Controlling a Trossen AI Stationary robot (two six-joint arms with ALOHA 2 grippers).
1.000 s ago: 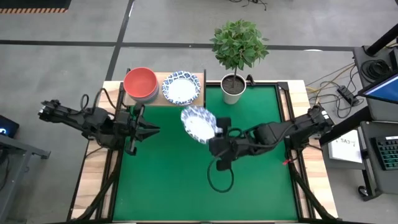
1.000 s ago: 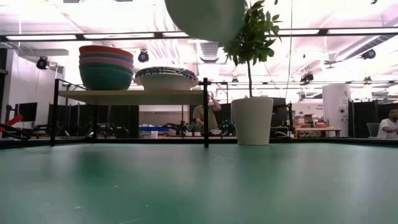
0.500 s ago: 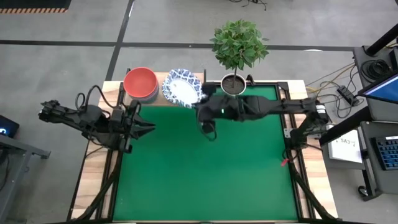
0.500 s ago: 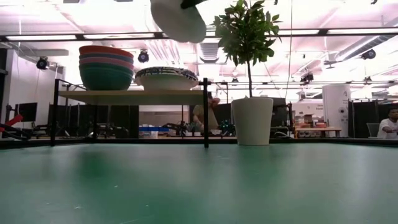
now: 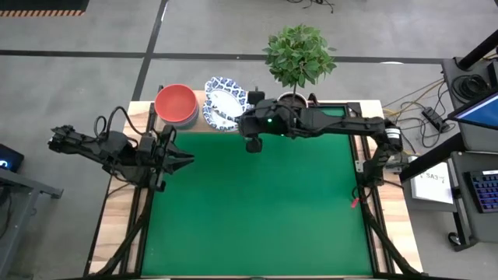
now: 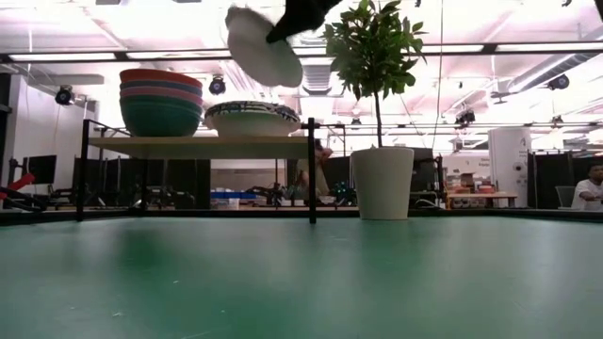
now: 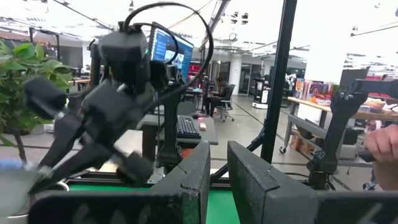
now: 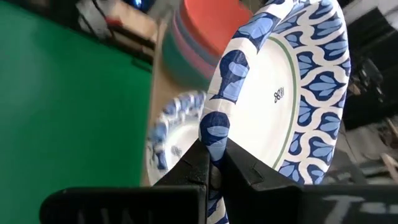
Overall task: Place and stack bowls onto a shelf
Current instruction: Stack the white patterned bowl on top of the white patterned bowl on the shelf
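Observation:
The shelf (image 6: 188, 146) stands at the table's far left. On it are a stack of plain bowls with a red one on top (image 5: 175, 103) and, beside it, white bowls with blue patterned rims (image 6: 252, 120). My right gripper (image 5: 243, 118) is shut on another patterned bowl (image 5: 224, 101), held tilted above the patterned bowls on the shelf; it also shows in the low view (image 6: 262, 45). My left gripper (image 5: 185, 159) waits near the table's left edge in front of the shelf, its fingers (image 7: 249, 180) nearly together and empty. My right gripper pinches the patterned bowl's rim (image 8: 214, 134) between its two fingers, one on the inner face and one on the outer. The fingers reach in about level from the table's right side. The bowl is lifted clear, tipped steeply on edge above the shelf's patterned bowls (image 8: 174, 134).
A pale pot with a leafy plant (image 5: 292, 109) stands at the table's far edge, right of the shelf and close behind my right arm. The green table top (image 5: 257, 210) spreads in front of the shelf. People and desks show in the room beyond.
My right gripper has carried the patterned bowl from above the table's middle toward the far edge and left, to above the shelf's right half. The bowl stays lifted and has tipped more steeply on edge.

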